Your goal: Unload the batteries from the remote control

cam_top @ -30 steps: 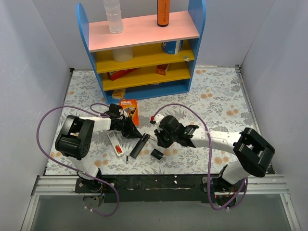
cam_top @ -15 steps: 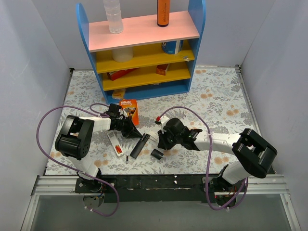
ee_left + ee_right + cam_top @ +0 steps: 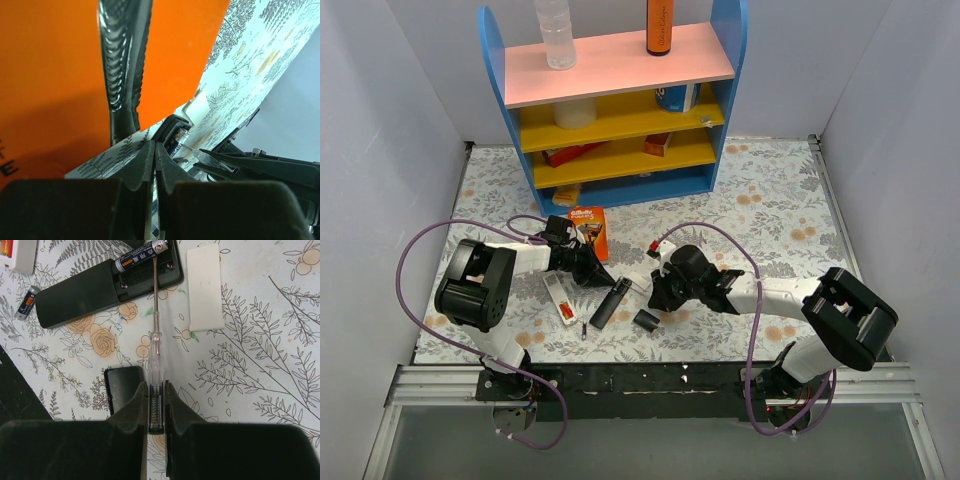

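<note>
The black remote control lies on the floral cloth with its compartment open, and a dark battery with an orange band sits inside. A second such battery lies loose past the remote's far end. My right gripper is shut on a clear-handled screwdriver. The screwdriver's shaft reaches into the compartment beside the battery. My left gripper is shut with nothing between its fingers. From above, it sits just left of the remote, next to the right gripper.
The black battery cover lies beside the right gripper. A white lid lies right of the remote. A white case holding a red-orange cylinder is to the left, an orange razor package behind, and a blue shelf at the back.
The right arm has shifted a little to the right with the screwdriver in its grip. The left gripper has closed the last bit and stays where it was.
</note>
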Robot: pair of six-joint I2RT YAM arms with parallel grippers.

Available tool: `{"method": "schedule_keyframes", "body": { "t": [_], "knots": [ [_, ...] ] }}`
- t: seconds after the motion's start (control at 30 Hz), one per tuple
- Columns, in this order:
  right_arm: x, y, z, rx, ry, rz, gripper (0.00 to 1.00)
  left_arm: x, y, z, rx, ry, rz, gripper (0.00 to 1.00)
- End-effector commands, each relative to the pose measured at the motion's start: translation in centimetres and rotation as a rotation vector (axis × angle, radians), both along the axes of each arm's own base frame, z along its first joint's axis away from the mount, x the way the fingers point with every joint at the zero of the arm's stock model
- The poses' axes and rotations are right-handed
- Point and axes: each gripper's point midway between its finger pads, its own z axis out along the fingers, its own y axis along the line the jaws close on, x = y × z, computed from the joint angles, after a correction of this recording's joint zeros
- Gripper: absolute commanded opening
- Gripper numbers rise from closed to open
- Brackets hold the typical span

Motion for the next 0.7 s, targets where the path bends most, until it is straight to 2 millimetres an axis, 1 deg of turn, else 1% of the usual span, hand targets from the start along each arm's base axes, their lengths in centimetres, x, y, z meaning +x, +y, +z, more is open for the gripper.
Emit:
{"method": "schedule_keyframes", "body": {
  "t": [0.0,0.07,0.13,0.17,0.23,0.43,0.67],
  "knots": [
    [-1.6,-0.6,-1.0,-0.025,0.062,0.043,0.01,-2.6,1.9,-3.3,0.148,0.095,-0.001,0.01],
    [-1.5,-0.3,-0.5,-0.013,0.057,0.051,0.01,-2.5,1.9,-3.0,0.151,0.096,-0.003,0.07],
    [-1.4,-0.1,0.1,-0.005,0.051,0.054,0.01,-1.7,1.8,-2.4,0.156,0.072,0.001,0.19],
    [-1.3,0.0,0.3,-0.002,0.045,0.054,0.01,-1.8,1.9,-2.3,0.166,0.075,0.0,0.22],
    [-1.1,0.2,0.8,0.003,0.036,0.058,0.01,-1.1,1.9,-1.8,0.175,0.059,0.0,0.24],
    [-0.7,0.7,1.9,0.015,0.019,0.063,0.01,-0.5,2.3,-1.6,0.214,0.052,0.0,0.32],
    [-0.2,1.2,2.7,0.023,0.007,0.066,0.01,0.0,2.3,-1.3,0.222,0.045,-0.003,0.35]
  ]
}}
